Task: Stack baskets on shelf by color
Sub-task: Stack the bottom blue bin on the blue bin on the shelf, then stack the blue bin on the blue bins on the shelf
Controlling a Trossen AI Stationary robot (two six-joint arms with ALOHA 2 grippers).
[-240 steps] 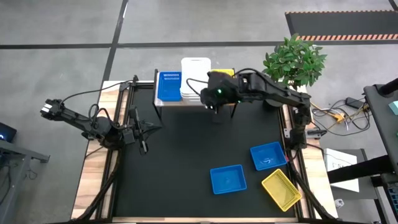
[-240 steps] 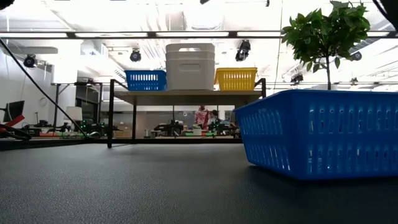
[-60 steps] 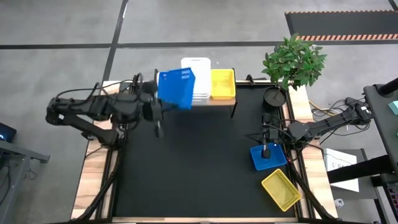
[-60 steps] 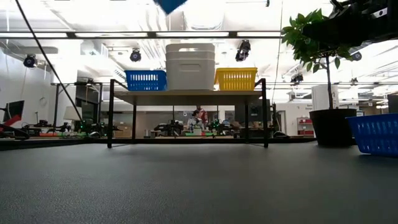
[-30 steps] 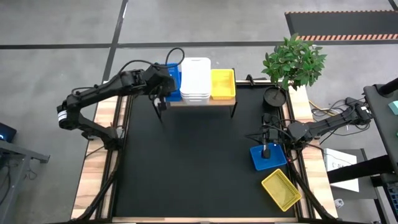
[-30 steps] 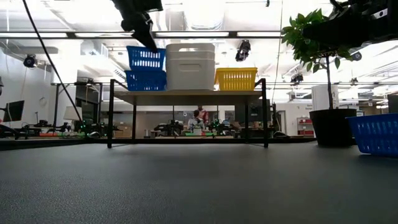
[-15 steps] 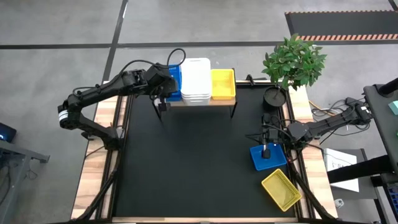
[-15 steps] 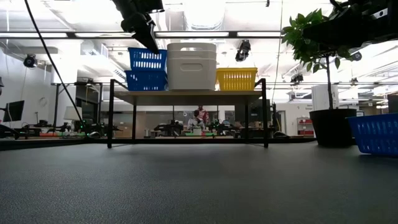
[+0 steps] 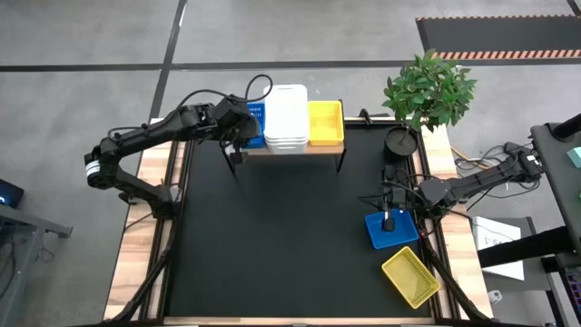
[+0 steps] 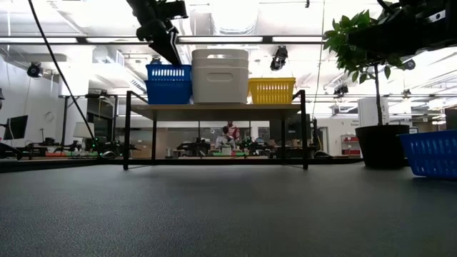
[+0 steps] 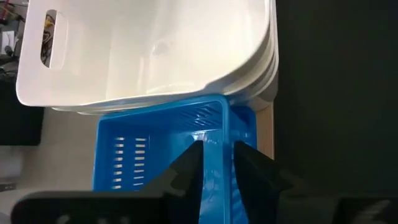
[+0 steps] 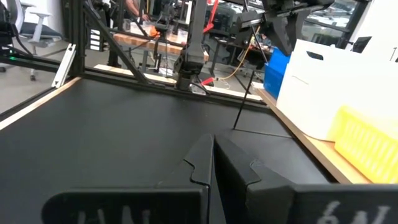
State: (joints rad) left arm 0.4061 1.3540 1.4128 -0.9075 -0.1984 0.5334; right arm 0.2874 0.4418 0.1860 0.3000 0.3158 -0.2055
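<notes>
My left gripper [image 11: 217, 152] reaches over the left end of the shelf [image 10: 214, 108] and is shut on the upper blue basket [image 11: 155, 149]. That basket sits nested in a second blue basket [image 10: 168, 84]. To their right on the plank stand a stack of white baskets [image 9: 286, 116] and a yellow basket [image 9: 325, 123]. My right gripper [image 12: 211, 155] is shut on nothing and hovers above a third blue basket [image 9: 404, 232] at the table's right edge. Another yellow basket [image 9: 410, 277] lies on the table near it. My left gripper pinches the upper blue basket's near short wall [image 11: 225, 134], one finger [image 11: 189, 168] inside the basket and one outside. The fingers come from above, pointing down. The basket sits level, nested in the blue basket beneath it on the shelf.
A potted plant [image 9: 428, 89] stands at the table's far right corner. The black tabletop [image 9: 290, 236] between the shelf and the near edge carries nothing. People and workbenches show in the room beyond the shelf.
My left gripper has moved down a little over the shelf's left end. The blue basket it holds has sunk from sitting high on the lower blue basket to nesting inside it. The right arm has kept still.
</notes>
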